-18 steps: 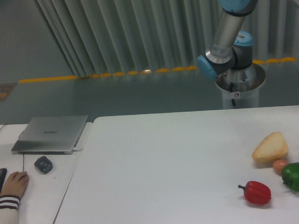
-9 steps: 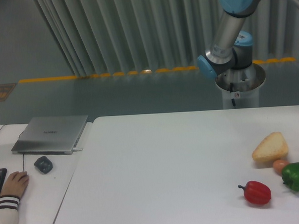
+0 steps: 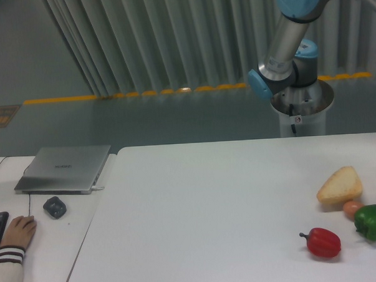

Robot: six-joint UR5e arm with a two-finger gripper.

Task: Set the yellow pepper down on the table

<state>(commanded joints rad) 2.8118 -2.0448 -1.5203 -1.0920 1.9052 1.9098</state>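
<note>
Four toys sit at your table's right end: red pepper, bread wedge behind it, orange ball, green pepper. Left of the table, laptop. Your yellow pepper and claw are both out of frame; only the arm shows.

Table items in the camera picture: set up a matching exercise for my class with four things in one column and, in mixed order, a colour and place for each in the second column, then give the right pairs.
Things:
1. bread wedge
2. red pepper
3. green pepper
4. laptop

Descriptions:
A. silver, closed, on the narrow desk at the left
B. glossy green, at the right edge of the picture
C. pale tan, farthest back of the food items
D. red, nearest the front edge of the table

Pairs: 1-C, 2-D, 3-B, 4-A
</note>
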